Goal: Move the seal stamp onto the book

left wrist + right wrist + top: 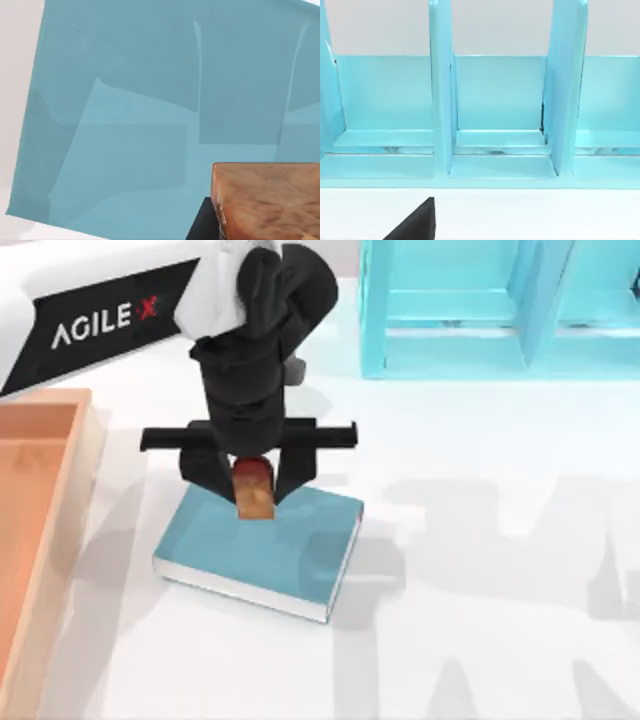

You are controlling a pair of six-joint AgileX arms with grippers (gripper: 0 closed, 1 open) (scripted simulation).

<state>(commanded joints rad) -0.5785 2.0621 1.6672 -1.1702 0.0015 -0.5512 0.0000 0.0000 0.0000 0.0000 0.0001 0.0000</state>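
1. The book (262, 555) is lying flat on the white tabletop (480, 570), at the near left of the top view, its teal cover facing up.
2. The left gripper (254, 480) is grasping the seal stamp (254, 490) between its fingers, holding it over the book's far edge; whether its base is touching the cover I cannot tell.
3. To place it well, I judge the stamp should be shifting nearer the cover's middle, staying upright, lowering gently until seated, then being released.
4. Beyond, the cyan shelf unit (450, 310) is standing at the far edge; an orange tray (40, 500) is sitting left.
5. The right arm is parked facing the shelf unit.
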